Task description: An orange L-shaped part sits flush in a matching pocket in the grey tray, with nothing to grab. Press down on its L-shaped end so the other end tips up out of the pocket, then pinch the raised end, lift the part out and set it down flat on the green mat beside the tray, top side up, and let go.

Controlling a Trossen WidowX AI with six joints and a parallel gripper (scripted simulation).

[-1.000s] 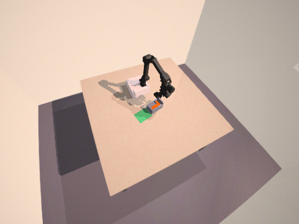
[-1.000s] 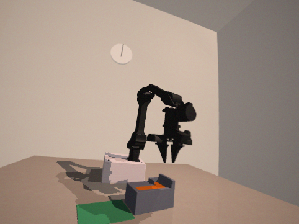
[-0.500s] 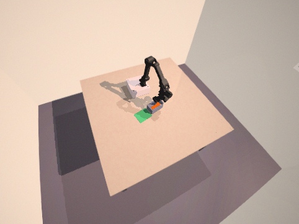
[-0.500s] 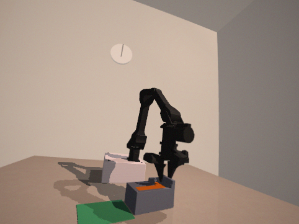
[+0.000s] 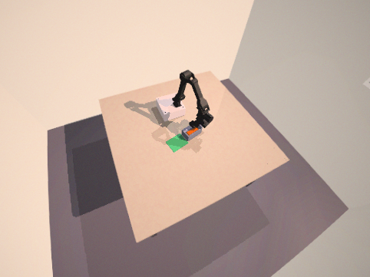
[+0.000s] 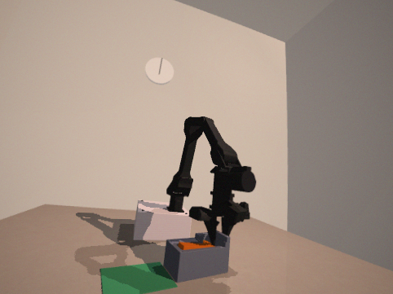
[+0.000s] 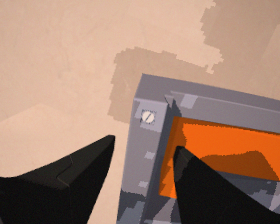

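The orange L-shaped part [image 5: 192,132] [image 6: 193,245] [image 7: 230,140] lies in the pocket of the grey tray [image 5: 195,136] [image 6: 200,262] [image 7: 137,172]. In the exterior view its mat-side end looks slightly raised, but the tilt is hard to judge. My gripper [image 6: 220,240] [image 7: 145,147] is partly open and empty, low at the tray's end away from the mat. One finger is over the part's L-shaped end and seems to touch it. The other finger is beyond the tray's end wall. The green mat [image 5: 176,143] [image 6: 136,278] is bare. Contact under the fingertip is hidden.
The white base box [image 5: 173,113] [image 6: 163,224] stands behind the tray and carries the arm. The tray's raised end wall stands between the fingers. A screw head [image 7: 148,117] shows on the tray's corner. The mat lies beside the tray's opposite end.
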